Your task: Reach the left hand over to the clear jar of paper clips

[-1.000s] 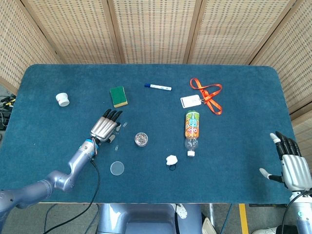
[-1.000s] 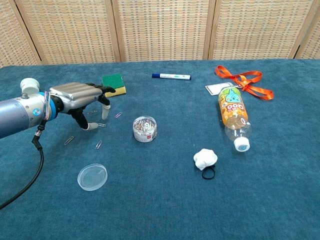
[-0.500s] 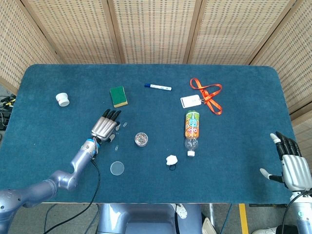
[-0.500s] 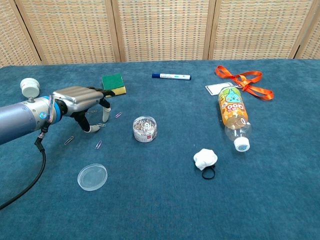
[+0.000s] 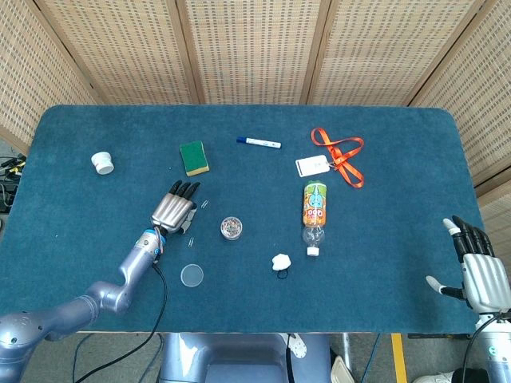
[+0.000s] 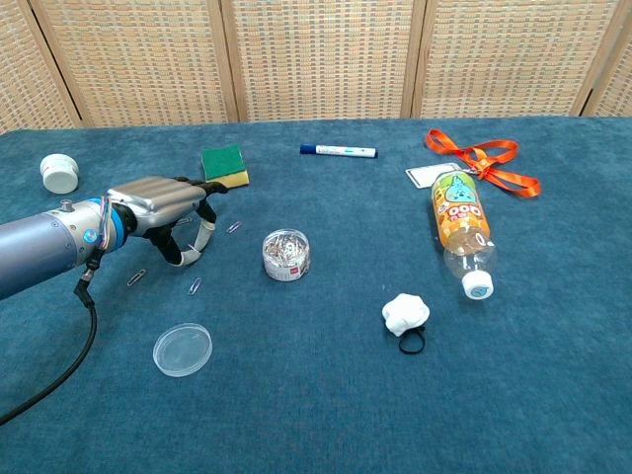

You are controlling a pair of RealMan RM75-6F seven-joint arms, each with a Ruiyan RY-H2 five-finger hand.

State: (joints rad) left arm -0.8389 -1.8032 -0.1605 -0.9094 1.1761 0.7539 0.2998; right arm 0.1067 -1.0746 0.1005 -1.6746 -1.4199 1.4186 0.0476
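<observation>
The clear jar of paper clips stands lidless on the blue table, left of centre. My left hand hovers just left of it, palm down, thumb and finger pinched together at a paper clip. A gap of about a hand's width separates it from the jar. Loose paper clips lie on the cloth under and beside the hand. My right hand is held open above the table's far right front edge, seen only in the head view.
The jar's clear lid lies near the front left. A green and yellow sponge, blue marker, white cap, orange lanyard with badge, lying bottle and white lump with a black ring are spread around.
My left hand has sunk a little, uncovering the white cap. The right hand has stayed still.
</observation>
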